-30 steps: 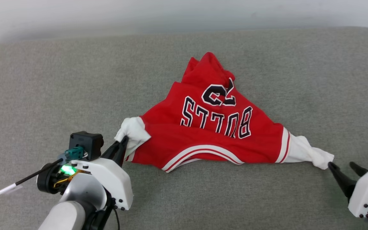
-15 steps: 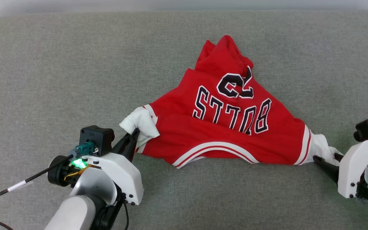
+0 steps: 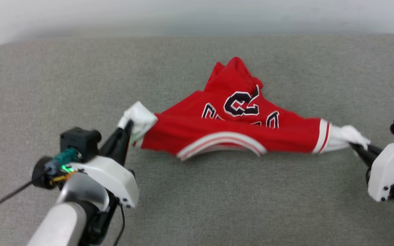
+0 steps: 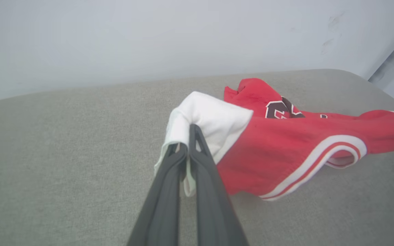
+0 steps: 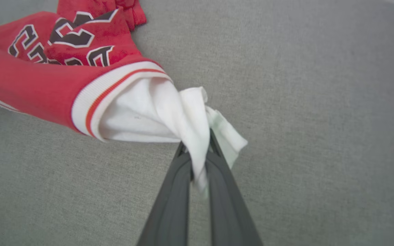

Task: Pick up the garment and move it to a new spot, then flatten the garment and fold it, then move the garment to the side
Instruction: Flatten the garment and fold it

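The garment (image 3: 231,131), a red jersey with white sleeves and a black "BULLS 23" print, is stretched between both arms above the grey cushion. My left gripper (image 3: 126,127) is shut on the white left sleeve (image 4: 204,119), its two dark fingers pinching the cloth in the left wrist view. At the other end, my right gripper (image 3: 357,148) is shut on the white right sleeve (image 5: 169,112), which bunches between its fingers. The front edge with the striped neck trim (image 3: 221,141) hangs raised, while the far red part (image 3: 233,73) still rests on the cushion.
A grey fabric cushion (image 3: 197,201) spreads under everything, with wide bare areas in front and to both sides. Behind its far edge rises a pale wall (image 3: 183,17). A black cable (image 3: 2,200) trails from the left wrist at the lower left.
Both grippers have lifted the sleeves and pulled the jersey taut, so the print now folds partly out of sight. The right gripper closed on its sleeve. The head camera has shifted.
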`<state>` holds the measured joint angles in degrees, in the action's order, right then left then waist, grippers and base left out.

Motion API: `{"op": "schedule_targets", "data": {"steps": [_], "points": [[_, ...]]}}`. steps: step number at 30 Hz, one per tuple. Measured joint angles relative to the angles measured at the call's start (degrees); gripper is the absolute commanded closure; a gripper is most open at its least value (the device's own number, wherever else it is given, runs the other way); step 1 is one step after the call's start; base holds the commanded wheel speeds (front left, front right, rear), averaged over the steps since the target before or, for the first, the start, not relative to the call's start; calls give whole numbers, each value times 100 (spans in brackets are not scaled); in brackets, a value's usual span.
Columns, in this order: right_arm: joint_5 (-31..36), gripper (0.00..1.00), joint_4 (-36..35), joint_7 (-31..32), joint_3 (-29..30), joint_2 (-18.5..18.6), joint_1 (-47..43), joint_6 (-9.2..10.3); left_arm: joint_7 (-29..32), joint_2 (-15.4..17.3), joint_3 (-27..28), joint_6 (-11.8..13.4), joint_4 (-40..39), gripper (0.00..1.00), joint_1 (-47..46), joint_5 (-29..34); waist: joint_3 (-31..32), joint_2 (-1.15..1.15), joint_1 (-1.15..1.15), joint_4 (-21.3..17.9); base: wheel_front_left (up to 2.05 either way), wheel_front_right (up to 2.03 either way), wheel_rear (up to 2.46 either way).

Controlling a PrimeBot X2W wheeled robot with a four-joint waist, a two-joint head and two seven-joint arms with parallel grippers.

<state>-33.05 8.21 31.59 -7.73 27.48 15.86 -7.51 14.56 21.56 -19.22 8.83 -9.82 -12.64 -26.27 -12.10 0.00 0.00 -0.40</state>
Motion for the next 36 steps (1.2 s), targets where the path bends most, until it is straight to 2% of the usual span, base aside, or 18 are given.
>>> {"op": "schedule_targets", "data": {"steps": [7, 14, 23, 28, 36], "points": [[483, 100, -623, -370, 491, -142, 422, -2, -221, 74, 292, -36, -134, 100, -757, 30, 337, 0, 0, -166, 0, 0, 0], [675, 100, -577, -656, 732, -363, 1757, -1, -320, -29, 396, -298, 380, 100, -2405, 7, 251, 0, 0, -269, 0, 0, 0], [645, 100, -34, -1109, 749, -345, 4071, -1, -620, -214, 557, -555, 1567, 100, -5041, 131, -531, 0, 0, -312, 0, 0, 0], [639, 100, 353, -1416, 649, -285, 5300, -2, -923, -194, 641, -681, 2263, 100, -6350, 282, -1124, 0, 0, -330, 0, 0, 0], [632, 100, 1281, -1972, 299, -325, 6811, -2, -1304, -154, 654, -838, 3239, 100, -7734, 410, -1997, 0, 1, -434, 0, 0, 0]]}}
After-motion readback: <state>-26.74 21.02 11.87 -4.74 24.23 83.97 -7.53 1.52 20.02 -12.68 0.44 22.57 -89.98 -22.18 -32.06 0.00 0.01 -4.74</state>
